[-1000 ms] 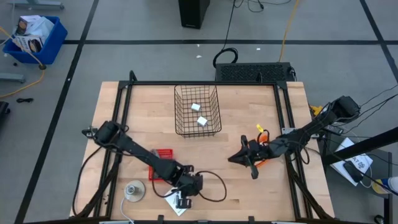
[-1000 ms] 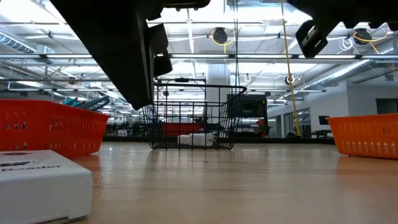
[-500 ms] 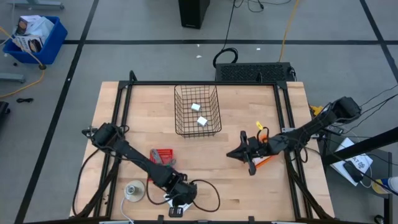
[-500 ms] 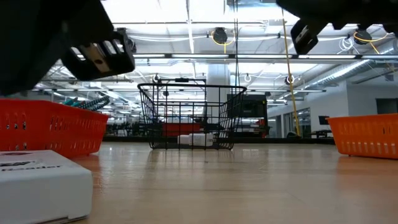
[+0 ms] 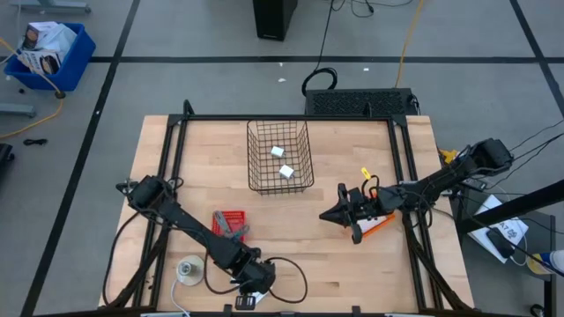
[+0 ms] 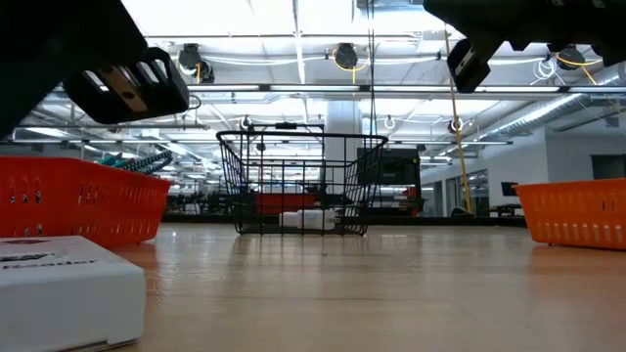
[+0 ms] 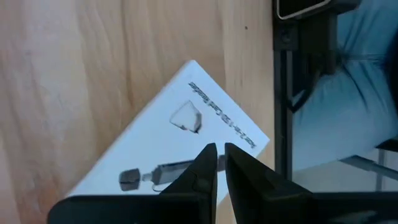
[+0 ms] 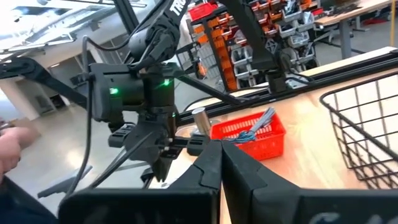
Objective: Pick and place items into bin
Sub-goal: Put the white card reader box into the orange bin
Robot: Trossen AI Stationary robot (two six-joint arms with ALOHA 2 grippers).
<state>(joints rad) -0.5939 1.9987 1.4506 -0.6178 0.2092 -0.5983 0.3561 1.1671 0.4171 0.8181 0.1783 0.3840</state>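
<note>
My left gripper point(image 5: 253, 283) hovers shut near the table's near edge, above a white box with black marks point(image 7: 177, 158), which lies flat on the wood point(image 6: 59, 293). In the low view the left gripper point(image 6: 132, 86) hangs well clear of the table. My right gripper point(image 5: 328, 217) is shut and held in the air over the table's right half, empty. The black wire bin point(image 5: 280, 157) stands at the far middle and holds two white cubes point(image 5: 282, 163). A small red tray point(image 5: 229, 222) holds grey and teal tools.
A round grey disc point(image 5: 189, 270) lies left of my left gripper. An orange tray point(image 5: 377, 225) sits under my right arm. A black cable point(image 5: 286, 273) loops by the left gripper. Bare wood stretches between the wire bin and the near edge.
My left gripper has moved toward the table's near edge and a little to the left, keeping the same height; it stays shut. My right gripper has drifted slightly toward the far left. The box and the bin have stayed put.
</note>
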